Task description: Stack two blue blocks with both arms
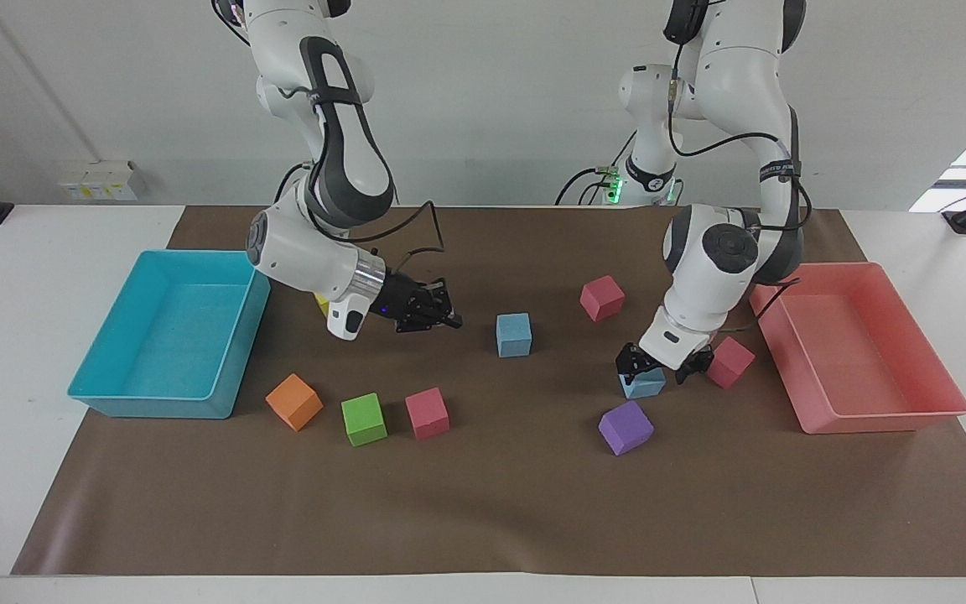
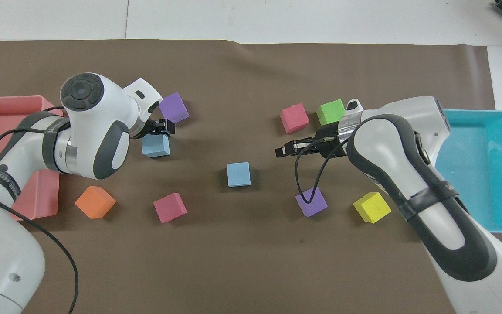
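Brown matting covers the tabletop, with coloured foam cubes scattered between a cyan tray (image 1: pixel 173 335) and a pink tray (image 1: pixel 869 352). One blue block (image 1: pixel 514 334) sits mid-mat. The other blue block (image 1: pixel 642 384) lies at about four o'clock from it in the facing view. The left hand (image 1: pixel 661 367) is down at this second block with its fingers spread wide and nothing gripped. The right hand (image 1: pixel 441 319), at nine o'clock of the central block, is pinched closed, empty, and is moving. The step in hand appears to be the left arm's grasp. It would go best with the fingers centred on opposite flat faces before closing, then a straight lift. Care is needed with the pink cube (image 1: pixel 730 361) at two o'clock of the block and the purple cube (image 1: pixel 625 427) at seven o'clock.
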You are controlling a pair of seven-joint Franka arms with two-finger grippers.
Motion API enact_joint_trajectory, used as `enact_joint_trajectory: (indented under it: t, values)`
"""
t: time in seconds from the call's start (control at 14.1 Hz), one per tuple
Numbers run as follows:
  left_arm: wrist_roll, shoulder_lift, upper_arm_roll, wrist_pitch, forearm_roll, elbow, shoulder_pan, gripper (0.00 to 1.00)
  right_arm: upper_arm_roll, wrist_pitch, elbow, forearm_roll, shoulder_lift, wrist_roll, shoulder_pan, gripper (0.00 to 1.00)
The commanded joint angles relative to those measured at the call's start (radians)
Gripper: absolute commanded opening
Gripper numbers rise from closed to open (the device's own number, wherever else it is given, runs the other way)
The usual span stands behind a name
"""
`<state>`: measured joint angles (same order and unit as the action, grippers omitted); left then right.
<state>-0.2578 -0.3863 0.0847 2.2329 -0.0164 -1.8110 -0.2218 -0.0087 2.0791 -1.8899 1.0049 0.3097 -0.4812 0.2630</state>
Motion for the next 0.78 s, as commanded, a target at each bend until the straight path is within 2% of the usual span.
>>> enact_joint_trajectory:
  t: [0.0, 0.21, 0.28, 0.43, 0.5, 0.71]
  values:
    - [-0.021, 0.013, -0.013, 0.034, -0.023, -0.057, -0.027, 1.0, 0.007, 0.022, -0.002, 0.087, 0.046, -0.034, 0.005, 0.0]
    - [-0.021, 0.015, -0.013, 0.037, -0.023, -0.064, -0.021, 1.0, 0.007, 0.016, -0.018, 0.095, 0.054, -0.03, 0.01, 0.0]
    - [-0.021, 0.018, -0.013, 0.033, -0.023, -0.071, -0.019, 0.98, 0.007, 0.019, -0.029, 0.098, 0.051, -0.027, 0.015, 0.0]
    - [-0.021, 0.02, -0.013, 0.04, -0.023, -0.094, -0.025, 0.87, 0.007, 0.022, -0.041, 0.133, 0.075, -0.027, 0.024, 0.0]
    - [-0.02, 0.02, -0.013, 0.033, -0.023, -0.096, -0.025, 0.73, 0.007, 0.035, -0.04, 0.144, 0.087, -0.027, 0.041, 0.0]
    - [-0.024, 0.021, -0.014, 0.018, -0.023, -0.093, -0.03, 0.19, 0.007, 0.061, -0.041, 0.146, 0.114, -0.028, 0.056, 0.0]
